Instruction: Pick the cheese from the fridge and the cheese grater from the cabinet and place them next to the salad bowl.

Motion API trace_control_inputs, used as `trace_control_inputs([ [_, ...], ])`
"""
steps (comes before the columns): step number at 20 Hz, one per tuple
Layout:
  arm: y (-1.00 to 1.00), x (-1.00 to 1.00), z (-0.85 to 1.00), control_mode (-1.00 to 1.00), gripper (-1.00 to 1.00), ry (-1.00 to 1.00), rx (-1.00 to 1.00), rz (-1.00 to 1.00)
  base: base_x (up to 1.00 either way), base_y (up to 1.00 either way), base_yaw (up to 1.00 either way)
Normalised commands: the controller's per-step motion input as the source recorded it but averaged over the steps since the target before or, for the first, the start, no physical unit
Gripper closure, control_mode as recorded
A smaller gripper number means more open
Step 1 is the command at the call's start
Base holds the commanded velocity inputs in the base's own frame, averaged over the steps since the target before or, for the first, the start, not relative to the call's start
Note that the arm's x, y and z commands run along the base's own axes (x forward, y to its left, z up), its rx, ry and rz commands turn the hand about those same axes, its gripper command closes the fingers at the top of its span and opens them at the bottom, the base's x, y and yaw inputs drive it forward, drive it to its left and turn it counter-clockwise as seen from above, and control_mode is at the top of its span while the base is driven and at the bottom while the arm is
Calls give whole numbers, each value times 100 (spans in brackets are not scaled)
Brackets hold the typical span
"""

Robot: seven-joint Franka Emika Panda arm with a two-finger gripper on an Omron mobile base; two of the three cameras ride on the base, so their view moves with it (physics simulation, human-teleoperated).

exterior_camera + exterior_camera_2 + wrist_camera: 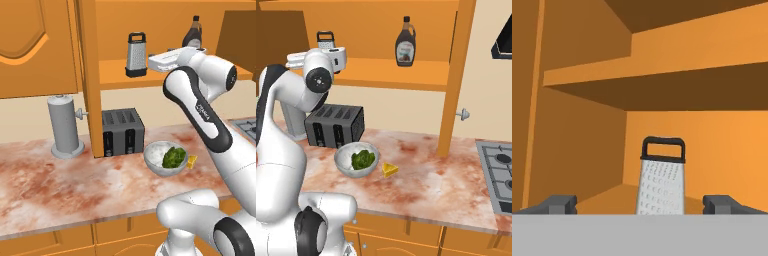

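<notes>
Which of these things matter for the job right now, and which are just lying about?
Job:
cheese grater
cabinet
salad bowl
cheese
open pincer

Lying about:
toaster
syrup bottle
grey canister
stove

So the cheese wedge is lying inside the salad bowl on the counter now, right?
Not quite. The cheese wedge is on the counter, but it lies beside the salad bowl, not inside it; only green leaves are in the bowl. The right base view shows this clearly.

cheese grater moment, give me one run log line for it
phase: reaching for cheese grater | gripper: open, short of it | grater: upright on cabinet shelf | cheese: beside salad bowl
</notes>
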Motion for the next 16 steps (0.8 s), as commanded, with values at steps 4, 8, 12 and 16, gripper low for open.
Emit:
trace_control_inputs([
  [4,3,27,0,-100,-100,4,-1,0,0,0,0],
  [8,8,29,0,-100,-100,2,-2,0,0,0,0],
  [12,14,18,0,-100,-100,0,-3,0,0,0,0],
  [16,15,20,0,-100,-100,0,-3,0,0,0,0],
])
